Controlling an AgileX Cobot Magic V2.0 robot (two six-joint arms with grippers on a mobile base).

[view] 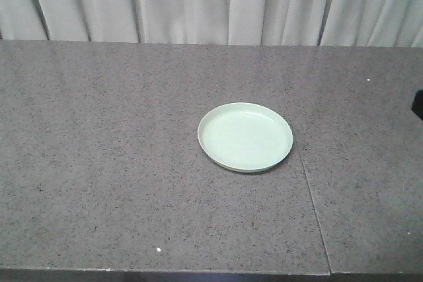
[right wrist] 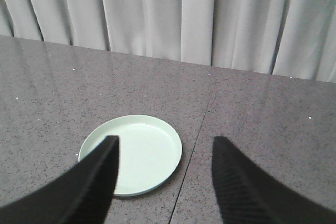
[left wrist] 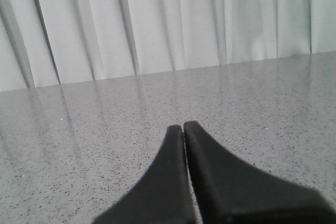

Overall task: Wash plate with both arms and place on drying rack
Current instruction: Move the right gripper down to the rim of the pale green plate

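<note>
- Front view: the plate [view: 245,137] lies flat on the worktop [view: 99,163], a little right of centre and well clear of the front edge.
- It is round, pale mint green, matte and unpatterned, with a low upturned rim. The inside looks bare.
- A thin seam [view: 312,209] in the grey speckled stone runs toward the front edge, starting just beside the plate's right rim.
- A pale pleated curtain [view: 198,4] closes off the back.
- A small dark shape [view: 418,105] at the right edge is cut off by the frame, so I cannot tell what it is.
- Left wrist view: the left gripper [left wrist: 182,127] has its two black fingers pressed together with nothing between them. It sits low over bare worktop [left wrist: 79,129], and its base is cut off below.
- Right wrist view: the right gripper [right wrist: 166,141] is spread wide and holds nothing.
- The plate [right wrist: 142,150] lies on the worktop beyond it, mostly toward the left finger [right wrist: 100,177], which hides its near-left rim.
- The seam [right wrist: 194,140] passes just right of the plate, between the fingers.
</note>
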